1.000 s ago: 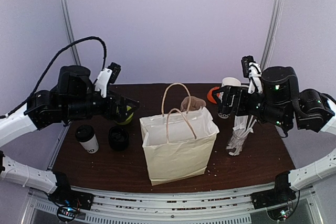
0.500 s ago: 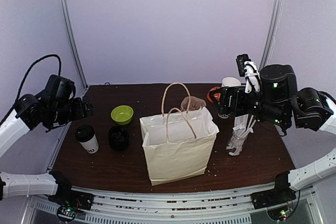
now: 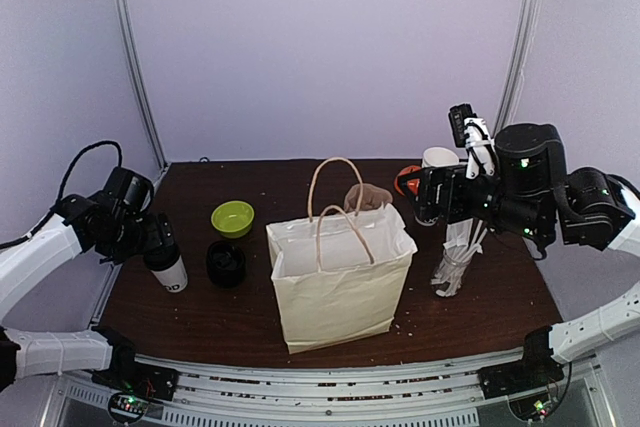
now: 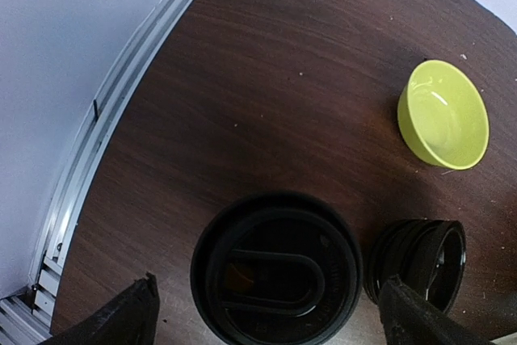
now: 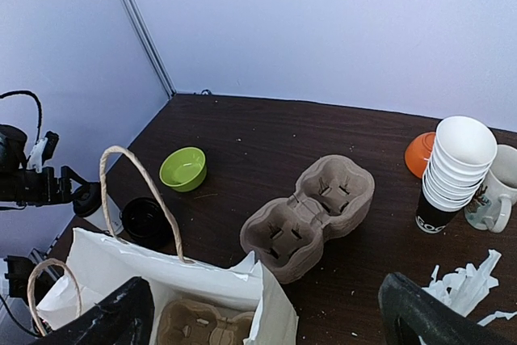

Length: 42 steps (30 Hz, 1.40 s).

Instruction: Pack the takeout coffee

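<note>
While poised over the takeout coffee (image 4: 276,268), the left end effector (image 4: 269,314) stands wide apart, gripping nothing.

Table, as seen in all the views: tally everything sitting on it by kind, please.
Lidded coffee cup: 1
Stack of lidless white cups: 1
Stack of black lids: 1
Green bowl: 1
Orange dish: 1
Mug: 1
Paper bag: 1
Cardboard cup carriers: 2, one inside the bag
Glass of white strips: 1
Total: 10
</note>
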Motion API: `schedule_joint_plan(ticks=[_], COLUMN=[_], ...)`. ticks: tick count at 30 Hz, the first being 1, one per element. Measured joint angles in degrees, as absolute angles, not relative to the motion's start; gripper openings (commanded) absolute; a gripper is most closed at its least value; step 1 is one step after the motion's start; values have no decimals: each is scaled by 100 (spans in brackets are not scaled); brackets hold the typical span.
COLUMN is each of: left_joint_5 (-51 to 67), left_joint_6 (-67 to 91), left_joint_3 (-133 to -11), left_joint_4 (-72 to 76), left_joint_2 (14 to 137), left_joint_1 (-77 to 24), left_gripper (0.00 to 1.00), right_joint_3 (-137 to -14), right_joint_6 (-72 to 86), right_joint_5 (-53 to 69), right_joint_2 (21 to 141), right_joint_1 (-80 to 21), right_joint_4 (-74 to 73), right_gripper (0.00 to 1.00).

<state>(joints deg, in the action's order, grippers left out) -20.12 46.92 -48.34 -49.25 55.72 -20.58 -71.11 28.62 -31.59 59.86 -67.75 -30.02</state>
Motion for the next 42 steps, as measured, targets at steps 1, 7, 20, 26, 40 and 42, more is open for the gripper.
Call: schedule_joint_plan(ticks=[1,7,20,26,40,42], left_joint_5=[-1994,-1791,-1492,-1472,-1472,-1472], left_joint_6=[4683,4630,4416,4403,4340,4313], left_joint_3=[-4781,-4501,-4335,-4235,-4222,-4222], left_joint_4=[-4897,-4624,-4121,-4027,-3854,-3854], left_joint_2=[5603,5642,5927,5957,6045,6045], left_joint_1=[-2027,-1872,-1839,-1837,-1837,-1837], left_gripper=[98,98,98,98,98,98], right_joint_3=[-7098,-7059,-7059,-7065,-7074,-7074], right_joint_6=[2862,2862,2869,2867,2873,2873], right_joint_5=[-3159,-3146,-3138,-3122,-3094,-3094], right_joint_2=[5983,5983,6058,6114,6145,6145], right_joint_1=[-6775,-6772,-6772,-6772,-6772,-6772], right_joint_4=[-2998,-3000,-3000,-3004,-3017,-3024], right_gripper=[100,100,100,100,100,100])
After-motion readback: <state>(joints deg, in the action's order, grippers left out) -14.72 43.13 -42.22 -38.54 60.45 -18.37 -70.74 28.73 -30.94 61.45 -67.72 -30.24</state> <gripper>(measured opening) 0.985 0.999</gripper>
